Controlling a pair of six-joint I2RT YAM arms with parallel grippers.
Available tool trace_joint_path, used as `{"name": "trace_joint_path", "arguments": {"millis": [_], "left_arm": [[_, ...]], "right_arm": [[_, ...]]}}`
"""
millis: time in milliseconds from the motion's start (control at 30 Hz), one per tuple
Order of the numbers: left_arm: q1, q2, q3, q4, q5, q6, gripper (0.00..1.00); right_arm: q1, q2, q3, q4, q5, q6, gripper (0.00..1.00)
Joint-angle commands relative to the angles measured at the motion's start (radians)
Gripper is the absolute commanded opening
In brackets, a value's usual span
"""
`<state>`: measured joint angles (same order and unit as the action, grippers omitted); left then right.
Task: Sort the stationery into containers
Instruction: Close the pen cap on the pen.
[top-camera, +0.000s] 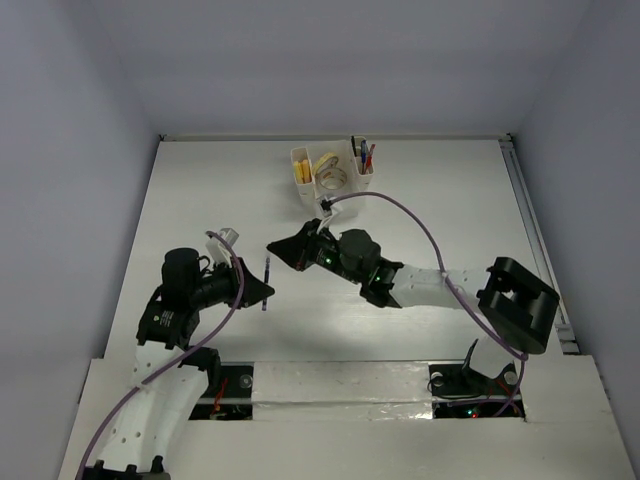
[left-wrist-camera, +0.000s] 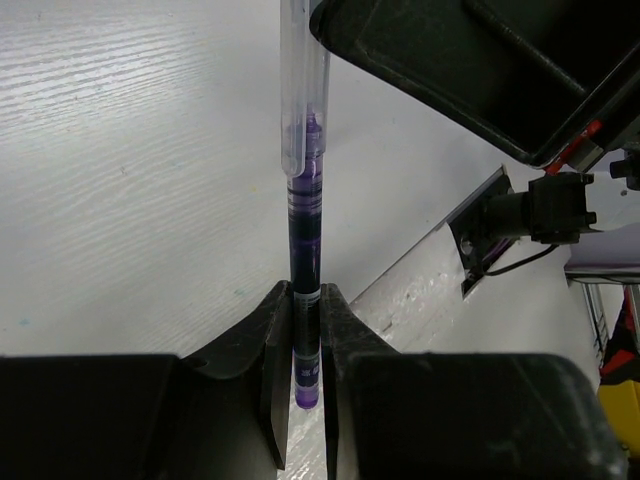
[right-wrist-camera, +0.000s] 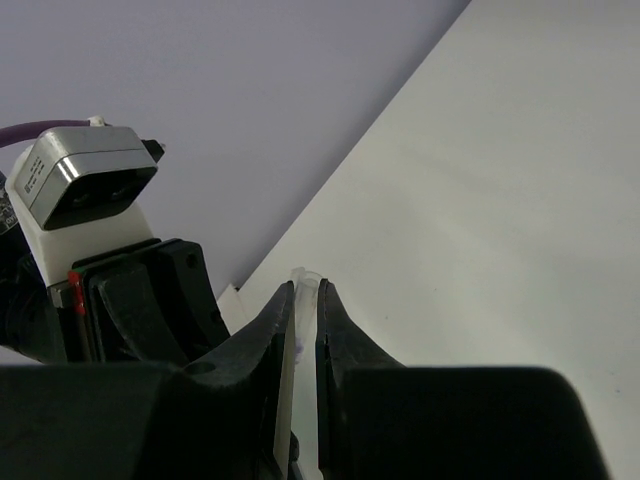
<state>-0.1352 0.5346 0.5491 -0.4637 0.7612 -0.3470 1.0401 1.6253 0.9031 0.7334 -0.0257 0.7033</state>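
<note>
Yellow sticks (top-camera: 302, 172), tape (top-camera: 333, 178) and pens (top-camera: 362, 155) already sit in the white organizer (top-camera: 318, 152) at upper centre of the top view — seemingly only the purple pen (left-wrist-camera: 304, 220) remains, mid-frame, pinched by both left gripper (left-wrist-camera: 305, 300) and right gripper (right-wrist-camera: 305, 295).

The white table (top-camera: 220, 200) carries a single white desk organizer (top-camera: 314, 160), standing upright near the middle of its far edge, close to the back wall

We see a white, wood-grained table (top-camera: 200, 200) enclosed by pale grey walls (top-camera: 70, 120), with a metal rail (top-camera: 537, 245) along its right edge.
</note>
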Motion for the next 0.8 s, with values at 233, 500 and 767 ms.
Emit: {"name": "trace_joint_path", "arguments": {"millis": [233,500,767], "left_arm": [[0.055,-0.002,0.049,0.474,-0.126,-0.01,0.0],[0.066,-0.002,0.048,0.477,-0.12,-0.014,0.0],[0.066,0.014,0.041,0.488,-0.086,-0.018,0.0]], "right_arm": [[0.179,-0.03,-0.059,-0.447,-0.277,-0.082,0.0],[0.179,-0.1,-0.102,-0.448,-0.217,-0.068,0.0],[0.1,-0.267,-0.093,-0.541,-0.098,-0.134,0.07]]}}
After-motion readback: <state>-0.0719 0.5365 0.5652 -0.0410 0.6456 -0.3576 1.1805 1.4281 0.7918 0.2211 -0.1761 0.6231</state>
